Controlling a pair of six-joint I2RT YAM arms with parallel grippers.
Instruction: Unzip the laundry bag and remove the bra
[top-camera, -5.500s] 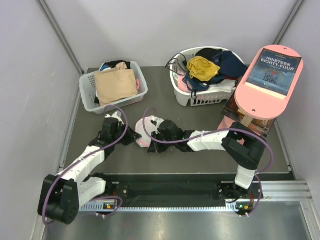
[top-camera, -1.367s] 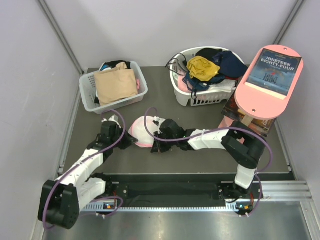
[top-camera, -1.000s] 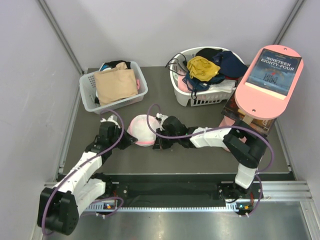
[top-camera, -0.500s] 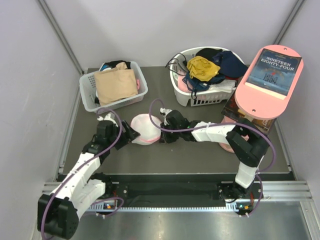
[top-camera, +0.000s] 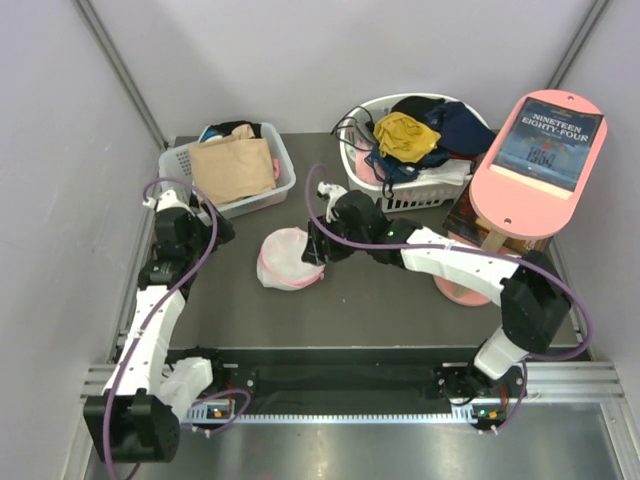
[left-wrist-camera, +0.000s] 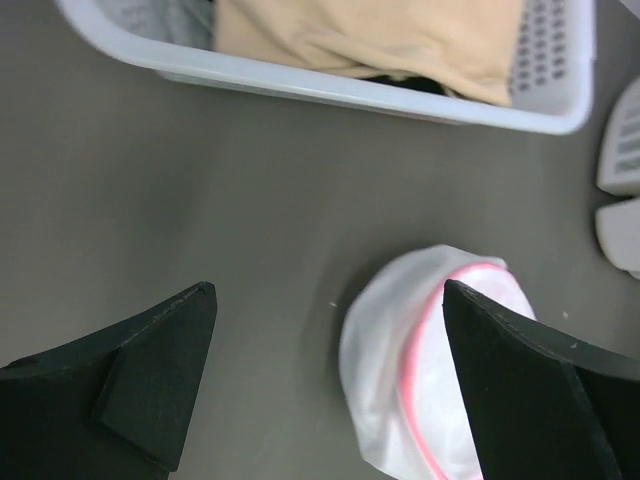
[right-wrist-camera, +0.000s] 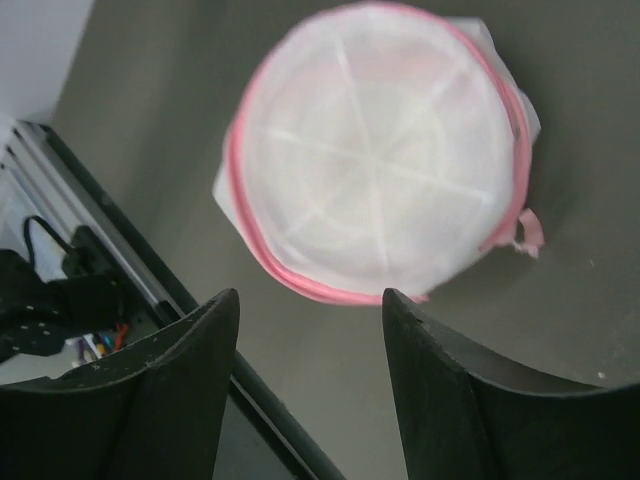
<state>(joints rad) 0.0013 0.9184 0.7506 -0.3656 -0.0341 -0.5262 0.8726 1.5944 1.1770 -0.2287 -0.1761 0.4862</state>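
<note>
Round white mesh laundry bag with pink rim (top-camera: 287, 259): lies dome-up on the grey table (top-camera: 400, 300), centre, contents indistinct.
Right gripper (right-wrist-camera: 310, 300): fingers spread, empty, poised just above the bag's right edge.
Left gripper (left-wrist-camera: 330, 310): fingers spread, empty, apart from the bag, to its left.
White slotted rectangular basket (top-camera: 172, 190): behind, holding a tan garment (top-camera: 232, 168).

Top external camera: mounted high behind the arms and pitched down over the whole table (top-camera: 400, 310), with the near edge at 6 o'clock and the back wall (top-camera: 330, 60) at 12.

Left wrist camera: close range, looking down past the left gripper (left-wrist-camera: 328, 290). The slotted basket (left-wrist-camera: 330, 88) is at 12 o'clock and the laundry bag (left-wrist-camera: 430, 370) at 5.

Right wrist camera: closer still, nearly vertical past the right gripper (right-wrist-camera: 310, 295), with the laundry bag at 12.

All three views share the laundry bag. The top and left wrist views also share the slotted basket.
</note>
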